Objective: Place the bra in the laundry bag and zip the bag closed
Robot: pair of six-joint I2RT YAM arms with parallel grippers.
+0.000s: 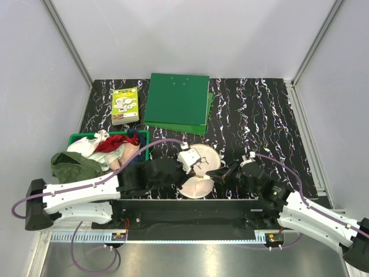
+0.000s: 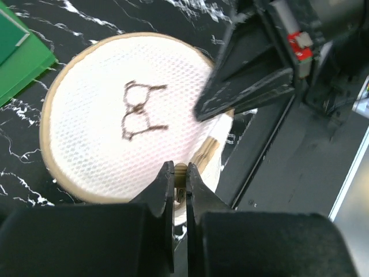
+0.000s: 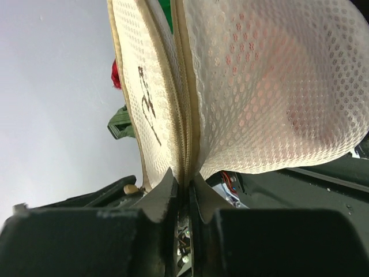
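The laundry bag point(image 1: 197, 186) is a round cream mesh pouch held up between both grippers at the near middle of the table. Its face with the black bra print point(image 2: 115, 115) fills the left wrist view. My left gripper point(image 2: 180, 173) is shut on the cream zip pull at the bag's rim. My right gripper point(image 3: 184, 182) is shut on the zip seam where the two halves point(image 3: 259, 86) meet. Its fingers point(image 2: 248, 86) also show in the left wrist view. The bra point(image 3: 271, 107) shows only as pink through the mesh.
A green plastic basket point(image 1: 78, 138) at the left holds a red cloth point(image 1: 115, 143) and other laundry. An olive-green garment point(image 1: 72, 164) hangs over its near side. Green folders point(image 1: 176, 101) and a small book point(image 1: 125, 105) lie at the back.
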